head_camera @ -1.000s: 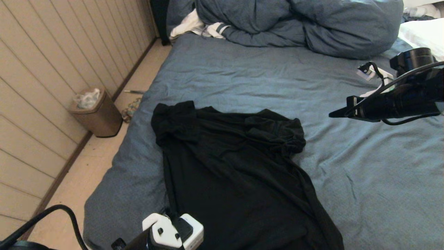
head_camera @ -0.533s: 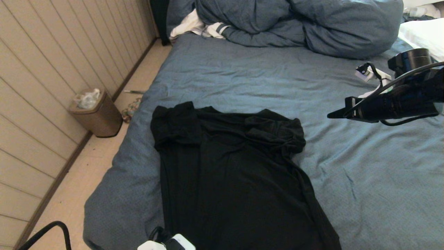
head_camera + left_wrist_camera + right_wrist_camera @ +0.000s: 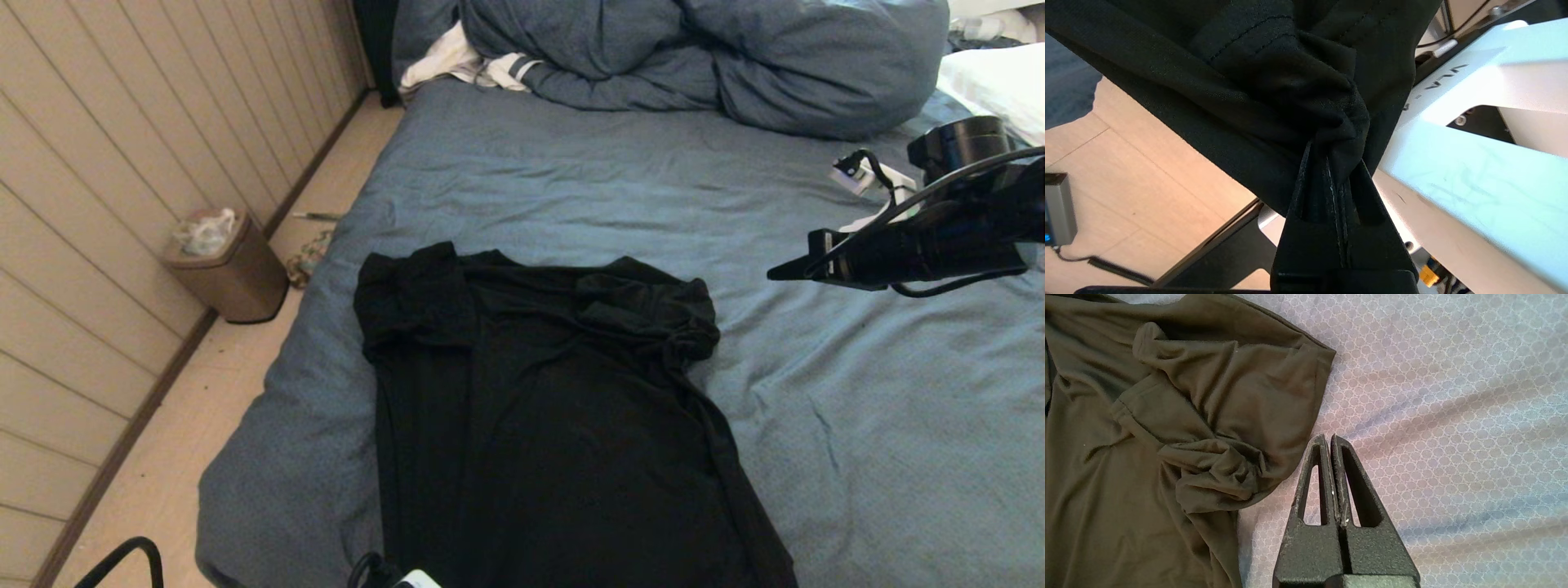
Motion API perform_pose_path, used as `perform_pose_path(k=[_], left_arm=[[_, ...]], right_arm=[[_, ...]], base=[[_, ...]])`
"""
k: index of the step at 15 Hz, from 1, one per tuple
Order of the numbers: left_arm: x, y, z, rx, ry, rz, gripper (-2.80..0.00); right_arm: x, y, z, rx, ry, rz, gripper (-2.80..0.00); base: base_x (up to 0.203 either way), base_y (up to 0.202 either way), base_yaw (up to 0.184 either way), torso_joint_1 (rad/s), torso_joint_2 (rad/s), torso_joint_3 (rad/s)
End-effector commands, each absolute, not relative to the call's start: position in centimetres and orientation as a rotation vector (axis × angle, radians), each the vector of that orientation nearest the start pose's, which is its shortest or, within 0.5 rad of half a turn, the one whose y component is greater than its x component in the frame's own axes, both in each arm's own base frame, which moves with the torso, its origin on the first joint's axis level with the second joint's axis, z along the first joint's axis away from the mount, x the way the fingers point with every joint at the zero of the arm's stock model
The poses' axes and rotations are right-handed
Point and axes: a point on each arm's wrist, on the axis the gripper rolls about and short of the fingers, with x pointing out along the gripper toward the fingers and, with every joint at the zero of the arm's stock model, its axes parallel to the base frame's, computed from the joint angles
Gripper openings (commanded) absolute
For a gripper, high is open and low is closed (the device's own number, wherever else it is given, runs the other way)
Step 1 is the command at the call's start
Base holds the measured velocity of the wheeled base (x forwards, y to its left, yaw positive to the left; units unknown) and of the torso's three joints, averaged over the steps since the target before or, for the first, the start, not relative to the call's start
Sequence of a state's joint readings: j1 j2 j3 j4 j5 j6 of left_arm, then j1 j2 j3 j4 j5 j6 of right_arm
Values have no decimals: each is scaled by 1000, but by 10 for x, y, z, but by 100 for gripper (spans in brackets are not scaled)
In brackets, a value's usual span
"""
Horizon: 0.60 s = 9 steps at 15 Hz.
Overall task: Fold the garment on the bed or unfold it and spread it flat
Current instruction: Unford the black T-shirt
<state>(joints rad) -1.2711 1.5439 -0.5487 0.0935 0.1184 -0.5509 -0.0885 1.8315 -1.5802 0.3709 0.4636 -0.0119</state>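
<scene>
Both grippers are closed: the left gripper (image 3: 1327, 155) pinches what looks like the garment's (image 3: 555, 408) hem, the right gripper (image 3: 1329, 437) empty above the bed (image 3: 857, 425).

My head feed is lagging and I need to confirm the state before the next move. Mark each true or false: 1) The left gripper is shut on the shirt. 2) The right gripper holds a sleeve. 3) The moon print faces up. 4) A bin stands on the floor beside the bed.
1) True: the left gripper is clamped on a bunch of the garment.
2) False: the right gripper is shut on nothing, over bare sheet of the bed beside the sleeve.
3) False: only plain black cloth shows.
4) True: a brown bin stands by the wall.
</scene>
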Motion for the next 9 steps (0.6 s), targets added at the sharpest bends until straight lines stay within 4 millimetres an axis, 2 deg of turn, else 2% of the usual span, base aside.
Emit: perform_pose_path(k=[1, 3, 9], left_arm=[[62, -191, 98, 284, 1118, -717, 0], [62, -193, 102, 261, 1102, -725, 0], [65, -184, 133, 151, 981, -754, 0]], right_arm=[[347, -21, 261, 160, 602, 369, -280], [346, -21, 261, 160, 602, 369, -280], [348, -21, 260, 160, 604, 367, -280]], base=[[0, 0, 0, 0, 0, 0], [0, 0, 0, 0, 0, 0], [0, 0, 0, 0, 0, 0]])
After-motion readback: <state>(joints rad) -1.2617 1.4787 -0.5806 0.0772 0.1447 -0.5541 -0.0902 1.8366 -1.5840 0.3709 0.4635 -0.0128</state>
